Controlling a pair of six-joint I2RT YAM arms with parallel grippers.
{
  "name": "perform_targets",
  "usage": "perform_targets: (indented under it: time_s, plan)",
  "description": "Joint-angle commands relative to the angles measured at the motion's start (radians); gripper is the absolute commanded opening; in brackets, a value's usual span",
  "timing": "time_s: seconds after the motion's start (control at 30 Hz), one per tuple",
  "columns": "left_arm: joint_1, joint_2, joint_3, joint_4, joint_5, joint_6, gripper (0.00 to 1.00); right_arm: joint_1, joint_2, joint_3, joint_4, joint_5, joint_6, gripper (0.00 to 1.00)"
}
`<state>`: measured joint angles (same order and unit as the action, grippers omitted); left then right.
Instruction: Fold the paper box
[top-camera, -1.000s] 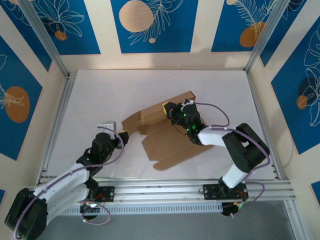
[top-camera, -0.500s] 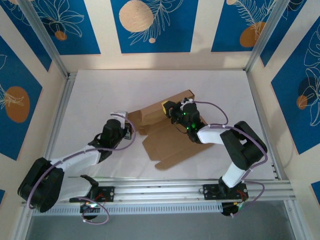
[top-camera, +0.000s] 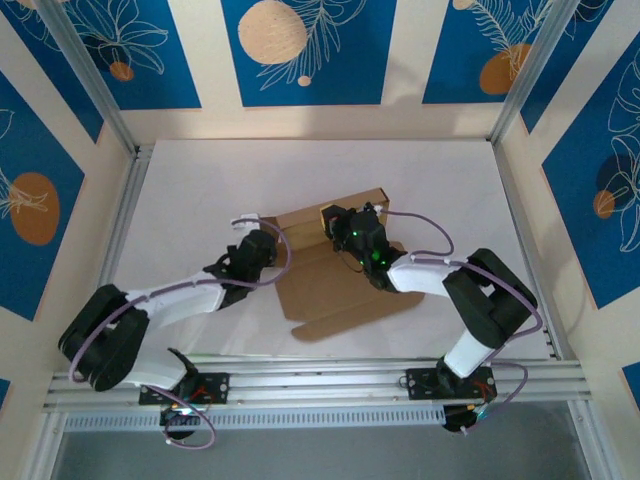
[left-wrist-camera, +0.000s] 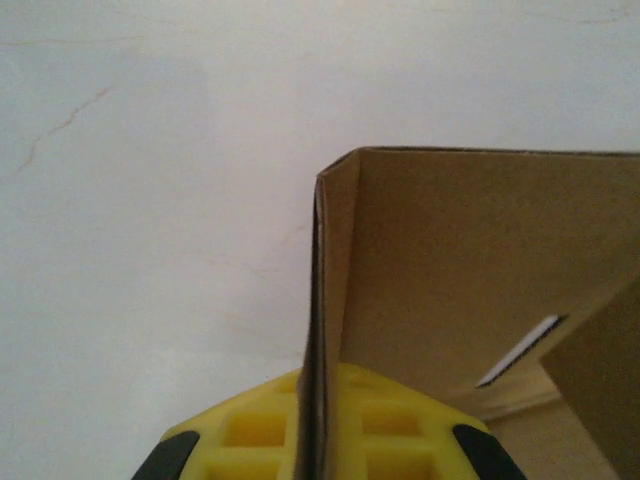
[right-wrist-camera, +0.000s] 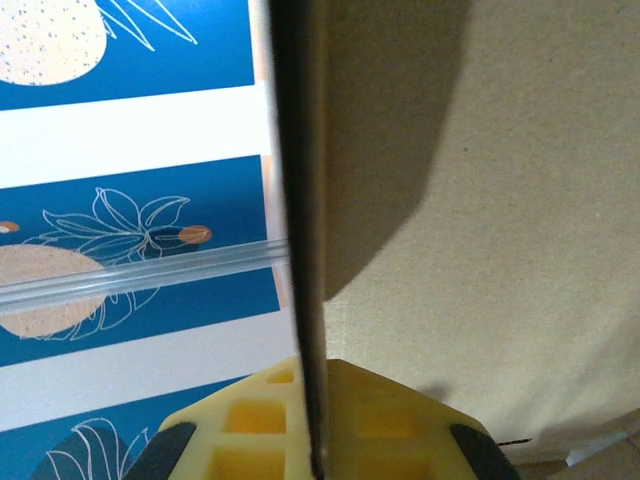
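Note:
The paper box (top-camera: 335, 285) is a brown creased cardboard sheet lying partly folded at the middle of the white table. My left gripper (top-camera: 268, 246) is at its left end, shut on an upright flap. In the left wrist view the flap's thin edge (left-wrist-camera: 322, 300) runs between the yellow fingers (left-wrist-camera: 250, 430), and a brown panel (left-wrist-camera: 470, 270) with a slot stands to its right. My right gripper (top-camera: 336, 224) is at the raised back wall of the box, shut on it. In the right wrist view that cardboard edge (right-wrist-camera: 300, 200) passes between the yellow fingers (right-wrist-camera: 400, 420).
The white table (top-camera: 200, 180) is bounded by patterned blue and cream walls. An aluminium rail (top-camera: 320, 378) runs along the near edge and another (top-camera: 118, 240) along the left side. A flat part of the sheet (top-camera: 330, 315) lies toward the near rail.
My left arm has reached right and forward to the box's left end, and its jaws have closed on the flap. The right gripper has kept its grip and shifted slightly left.

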<state>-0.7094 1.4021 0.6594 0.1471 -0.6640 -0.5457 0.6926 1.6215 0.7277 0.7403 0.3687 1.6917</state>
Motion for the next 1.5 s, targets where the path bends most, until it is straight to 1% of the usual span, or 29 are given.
perform_targets:
  time_s: [0.0, 0.13, 0.2, 0.3, 0.33, 0.4, 0.47, 0.57, 0.63, 0.73, 0.87, 0.93, 0.97, 1.07, 1.1, 1.13, 1.2, 1.27, 1.37, 1.47]
  plan:
    - [-0.039, 0.032, 0.059, 0.074, -0.003, -0.042, 0.00, 0.054, 0.015, -0.023, -0.254, -0.081, 0.009, 0.04]
    - [-0.039, -0.003, -0.031, 0.257, 0.171, -0.004, 0.00, 0.013, -0.010, -0.031, -0.277, -0.094, -0.012, 0.04]
    - [-0.040, -0.034, -0.086, 0.337, 0.278, 0.047, 0.11, -0.012, -0.015, -0.033, -0.276, -0.119, -0.030, 0.04]
    - [-0.039, -0.095, -0.168, 0.415, 0.385, 0.068, 0.23, -0.046, -0.013, -0.033, -0.278, -0.147, -0.050, 0.03]
    - [-0.039, -0.118, -0.188, 0.427, 0.405, 0.073, 0.27, -0.054, -0.012, -0.033, -0.280, -0.153, -0.057, 0.03]
    - [-0.039, -0.172, -0.219, 0.408, 0.434, 0.084, 0.37, -0.074, -0.008, -0.036, -0.283, -0.171, -0.063, 0.02]
    - [-0.039, -0.244, -0.234, 0.356, 0.429, 0.105, 0.47, -0.097, 0.002, -0.034, -0.276, -0.202, -0.082, 0.02]
    - [-0.038, -0.375, -0.254, 0.263, 0.357, 0.143, 0.60, -0.144, 0.009, -0.016, -0.304, -0.264, -0.127, 0.01]
    - [-0.036, -0.459, -0.246, 0.186, 0.317, 0.198, 0.64, -0.179, 0.008, -0.013, -0.314, -0.302, -0.164, 0.00]
    - [-0.033, -0.562, -0.218, 0.072, 0.294, 0.291, 0.67, -0.229, 0.017, 0.003, -0.326, -0.393, -0.214, 0.00]
    - [-0.004, -0.638, -0.164, -0.124, 0.187, 0.344, 0.67, -0.279, 0.033, 0.029, -0.341, -0.507, -0.272, 0.00]
    - [0.041, -0.647, -0.161, -0.185, 0.134, 0.325, 0.65, -0.295, 0.041, 0.041, -0.349, -0.549, -0.296, 0.00]
    - [0.087, -0.637, -0.163, -0.204, 0.147, 0.293, 0.63, -0.300, 0.045, 0.046, -0.348, -0.566, -0.301, 0.00]
    - [0.228, -0.527, -0.152, -0.227, 0.309, 0.182, 0.62, -0.309, 0.048, 0.045, -0.329, -0.590, -0.298, 0.00]
    - [0.248, -0.478, -0.148, -0.226, 0.346, 0.162, 0.61, -0.310, 0.045, 0.039, -0.311, -0.590, -0.293, 0.00]
    - [0.255, -0.440, -0.148, -0.212, 0.377, 0.160, 0.62, -0.311, 0.042, 0.034, -0.300, -0.588, -0.285, 0.00]
    - [0.259, -0.345, -0.138, -0.174, 0.470, 0.158, 0.61, -0.314, 0.035, 0.027, -0.273, -0.587, -0.268, 0.00]
    - [0.260, -0.283, -0.136, -0.132, 0.558, 0.134, 0.62, -0.317, 0.028, 0.021, -0.251, -0.593, -0.249, 0.00]
    - [0.257, -0.236, -0.167, -0.018, 0.669, 0.106, 0.63, -0.318, 0.014, 0.026, -0.244, -0.602, -0.211, 0.00]
    - [0.250, -0.202, -0.191, 0.079, 0.771, 0.117, 0.64, -0.317, -0.003, 0.029, -0.237, -0.600, -0.174, 0.00]
